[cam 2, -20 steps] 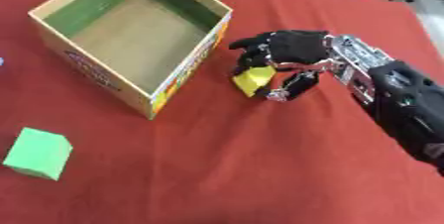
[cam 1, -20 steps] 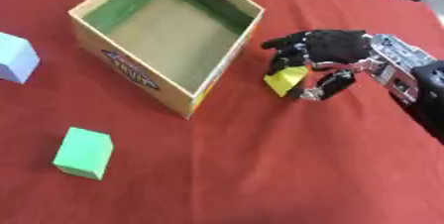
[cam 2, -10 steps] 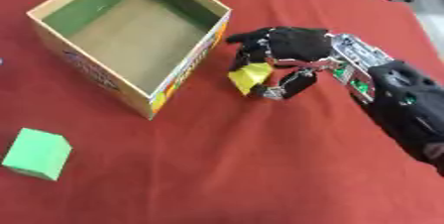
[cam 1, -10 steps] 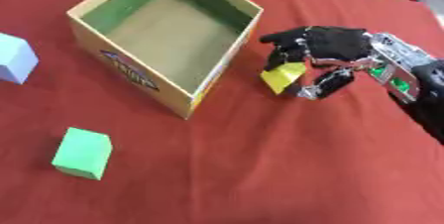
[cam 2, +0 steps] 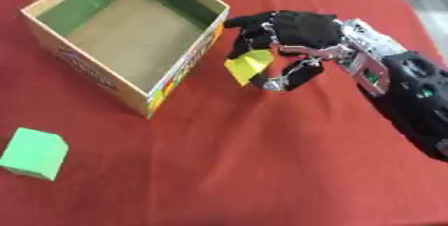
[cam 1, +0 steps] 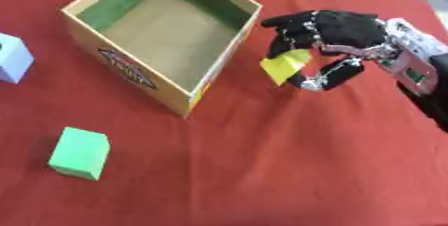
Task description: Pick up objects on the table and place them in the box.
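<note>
A red cloth-covered table (cam 1: 262, 170) fills my view, its largest load an open cardboard box with green inner walls (cam 1: 162, 35), sitting toward the far left corner. My black-and-silver right hand (cam 1: 337, 30) reaches in from the right edge, fingers and thumb curled round a small yellow block (cam 1: 284, 66), which hangs tilted just beside the box's right wall, outside it. A green cube (cam 1: 80, 152) lies near the left edge, toward the front, well apart from the box. A pale blue cube (cam 1: 12, 58) sits at the left edge, partly cut off.
</note>
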Available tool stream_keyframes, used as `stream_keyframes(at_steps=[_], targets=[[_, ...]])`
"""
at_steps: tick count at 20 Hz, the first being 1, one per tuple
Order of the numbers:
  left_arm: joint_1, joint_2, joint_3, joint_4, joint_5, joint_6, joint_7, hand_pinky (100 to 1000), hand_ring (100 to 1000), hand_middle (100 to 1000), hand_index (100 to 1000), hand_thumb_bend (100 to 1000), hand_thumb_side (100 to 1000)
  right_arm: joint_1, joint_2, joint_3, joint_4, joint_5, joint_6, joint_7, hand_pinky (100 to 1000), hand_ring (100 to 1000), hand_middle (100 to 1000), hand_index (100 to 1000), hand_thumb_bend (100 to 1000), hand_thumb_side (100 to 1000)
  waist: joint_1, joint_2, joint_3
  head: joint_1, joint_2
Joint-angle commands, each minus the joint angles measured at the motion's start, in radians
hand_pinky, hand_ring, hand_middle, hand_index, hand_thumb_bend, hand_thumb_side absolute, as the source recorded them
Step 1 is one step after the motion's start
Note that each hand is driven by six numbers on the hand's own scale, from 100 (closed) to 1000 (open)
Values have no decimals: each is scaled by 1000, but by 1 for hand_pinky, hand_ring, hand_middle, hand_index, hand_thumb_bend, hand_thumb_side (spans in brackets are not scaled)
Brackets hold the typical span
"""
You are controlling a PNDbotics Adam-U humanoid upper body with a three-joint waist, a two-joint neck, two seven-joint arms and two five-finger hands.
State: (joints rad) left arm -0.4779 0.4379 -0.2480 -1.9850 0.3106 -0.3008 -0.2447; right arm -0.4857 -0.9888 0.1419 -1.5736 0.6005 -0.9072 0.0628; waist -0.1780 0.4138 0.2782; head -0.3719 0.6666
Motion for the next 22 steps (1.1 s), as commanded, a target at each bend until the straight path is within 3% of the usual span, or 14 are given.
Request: stream_keyframes(at_steps=[1, 11, 14, 22], targets=[[-5, 15, 11, -15, 6, -7, 7, 867, 875, 788, 836, 100, 568, -9, -64, -32, -44, -61, 0, 17, 782, 1000, 323, 601, 100, 251, 9, -34, -2, -6, 2], [-5, 20, 15, -15, 14, -14, 9, 866, 874, 786, 836, 100, 567, -18, -77, -59, -71, -209, 0, 119, 772, 1000, 317, 597, 100, 227, 10, -39, -2, -9, 1], [-18, 21, 13, -15, 24, -28, 7, 865, 873, 786, 836, 100, 567, -66, -76, -77, -74, -253, 0, 106, 768, 1000, 316, 596, 100, 222, 7, -43, 32, -58, -15], [-49, 22, 11, -15, 54, -48, -3, 864, 870, 784, 835, 100, 566, -197, -51, -91, 39, -377, 0, 141, 761, 1000, 308, 590, 100, 203, -8, -47, 111, -137, -46]])
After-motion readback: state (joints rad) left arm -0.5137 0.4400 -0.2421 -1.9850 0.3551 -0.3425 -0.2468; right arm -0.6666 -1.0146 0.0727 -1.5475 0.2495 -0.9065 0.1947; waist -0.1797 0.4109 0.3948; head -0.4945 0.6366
